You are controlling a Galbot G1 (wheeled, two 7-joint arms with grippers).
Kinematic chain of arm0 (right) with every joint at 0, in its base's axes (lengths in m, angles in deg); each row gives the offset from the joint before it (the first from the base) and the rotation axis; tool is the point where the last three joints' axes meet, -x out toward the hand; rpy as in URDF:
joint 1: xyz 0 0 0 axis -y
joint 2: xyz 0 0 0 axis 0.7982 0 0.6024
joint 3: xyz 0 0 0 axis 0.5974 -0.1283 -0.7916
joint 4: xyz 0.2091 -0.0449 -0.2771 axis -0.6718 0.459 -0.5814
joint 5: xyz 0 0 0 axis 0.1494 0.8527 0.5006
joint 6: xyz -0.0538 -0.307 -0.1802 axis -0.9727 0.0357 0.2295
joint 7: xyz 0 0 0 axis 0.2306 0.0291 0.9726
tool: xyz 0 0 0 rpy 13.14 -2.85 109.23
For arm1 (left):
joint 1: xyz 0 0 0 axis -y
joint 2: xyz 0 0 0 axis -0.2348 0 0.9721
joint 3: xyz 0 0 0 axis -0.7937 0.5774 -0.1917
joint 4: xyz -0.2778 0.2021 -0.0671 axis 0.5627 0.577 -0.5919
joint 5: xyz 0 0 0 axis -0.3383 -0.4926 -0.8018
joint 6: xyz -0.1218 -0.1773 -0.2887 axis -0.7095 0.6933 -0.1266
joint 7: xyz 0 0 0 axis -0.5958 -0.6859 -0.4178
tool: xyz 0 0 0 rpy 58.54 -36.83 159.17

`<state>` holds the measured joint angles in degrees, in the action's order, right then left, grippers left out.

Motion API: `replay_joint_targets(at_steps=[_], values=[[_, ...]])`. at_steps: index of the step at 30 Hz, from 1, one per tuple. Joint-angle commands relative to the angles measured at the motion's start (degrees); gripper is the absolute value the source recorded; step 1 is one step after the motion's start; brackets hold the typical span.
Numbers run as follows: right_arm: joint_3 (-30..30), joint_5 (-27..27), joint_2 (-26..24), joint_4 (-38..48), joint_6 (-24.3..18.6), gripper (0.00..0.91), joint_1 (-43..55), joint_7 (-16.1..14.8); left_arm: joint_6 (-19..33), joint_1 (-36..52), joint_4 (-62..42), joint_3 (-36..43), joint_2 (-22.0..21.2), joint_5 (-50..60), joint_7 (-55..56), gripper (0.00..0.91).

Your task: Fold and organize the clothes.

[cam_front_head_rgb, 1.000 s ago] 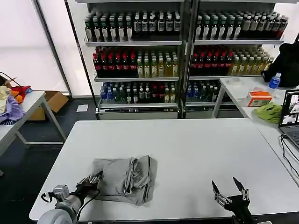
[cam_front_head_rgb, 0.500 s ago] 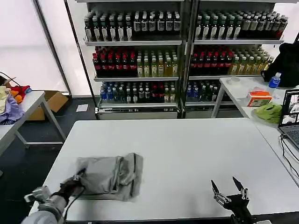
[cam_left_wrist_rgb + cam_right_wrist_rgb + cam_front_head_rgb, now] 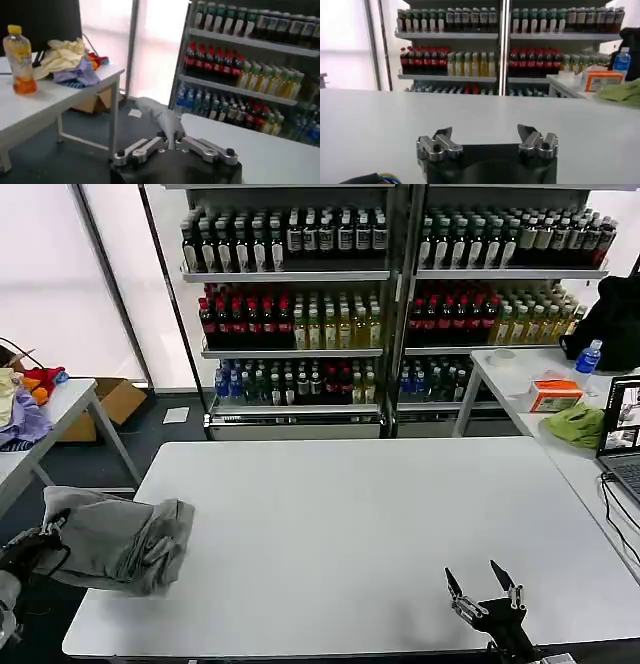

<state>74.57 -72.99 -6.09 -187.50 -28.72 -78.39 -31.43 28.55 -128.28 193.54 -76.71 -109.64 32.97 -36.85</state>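
Folded grey shirt (image 3: 120,539) overhangs the white counter's (image 3: 380,534) left edge, pinched by left gripper (image 3: 30,546). Soft, light, droops; grip bunched layers. Right gripper (image 3: 482,590) parked, jaws spread.

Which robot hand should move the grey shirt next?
The left hand, probably: it is shut on the folded grey shirt at the white table's left edge. The right hand is open, far off near the front edge.

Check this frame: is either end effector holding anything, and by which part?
The left end effector is shut on the folded grey shirt, pinching its left edge, which overhangs the table. The right end effector is open and empty.
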Motion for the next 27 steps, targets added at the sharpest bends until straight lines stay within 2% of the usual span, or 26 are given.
replay_joint_targets(at_steps=[1, 5, 10, 16, 19, 20, 21, 22, 27], values=[[-0.53, 0.38, 0.96, -0.34, -1.15, 0.907, -1.74, 0.05, -0.69, 0.55, 11.66, 14.95, 2.78, -0.23, 7.18, 0.02], [-1.29, 1.38, 2.58, -0.33, -1.97, 0.907, -2.82, 0.05, -0.66, 4.9, 15.71, 33.51, -0.29, 2.3, 15.02, 0.02], [-1.5, 1.84, 3.76, -1.0, -2.28, 0.907, -4.22, 0.04, -0.66, 16.44, 12.49, 51.23, -3.69, 0.95, 21.57, 0.03], [-0.84, 1.94, 4.4, -1.51, -2.08, 0.907, -5.19, 0.18, -0.67, 24.53, 2.08, 60.94, -9.36, -2.11, 23.53, 0.02], [-1.02, 1.91, 4.53, -1.95, -1.39, 0.907, -5.39, 0.44, -0.66, 27.74, -2.45, 62.64, -13.21, -4.75, 24.88, 0.06], [-1.36, 1.75, 4.53, -2.41, -0.03, 0.907, -5.22, 0.99, -0.67, 28.43, -4.0, 62.61, -14.19, -6.02, 25.78, 0.191], [-1.63, 1.6, 4.33, -3.04, 0.94, 0.907, -4.98, 1.74, -0.68, 28.73, -4.57, 62.14, -14.91, -6.87, 25.88, 0.736], [-2.09, 1.35, 3.98, -3.74, 3.12, 0.907, -4.65, 2.46, -0.66, 28.94, -4.82, 61.59, -15.34, -7.5, 25.71, 0.907], [-7.21, -2.98, -0.39, -4.55, 12.37, 0.907, 1.79, 7.43, -0.61, 28.28, -2.07, 56.75, -13.15, -11.22, 22.6, 0.907]])
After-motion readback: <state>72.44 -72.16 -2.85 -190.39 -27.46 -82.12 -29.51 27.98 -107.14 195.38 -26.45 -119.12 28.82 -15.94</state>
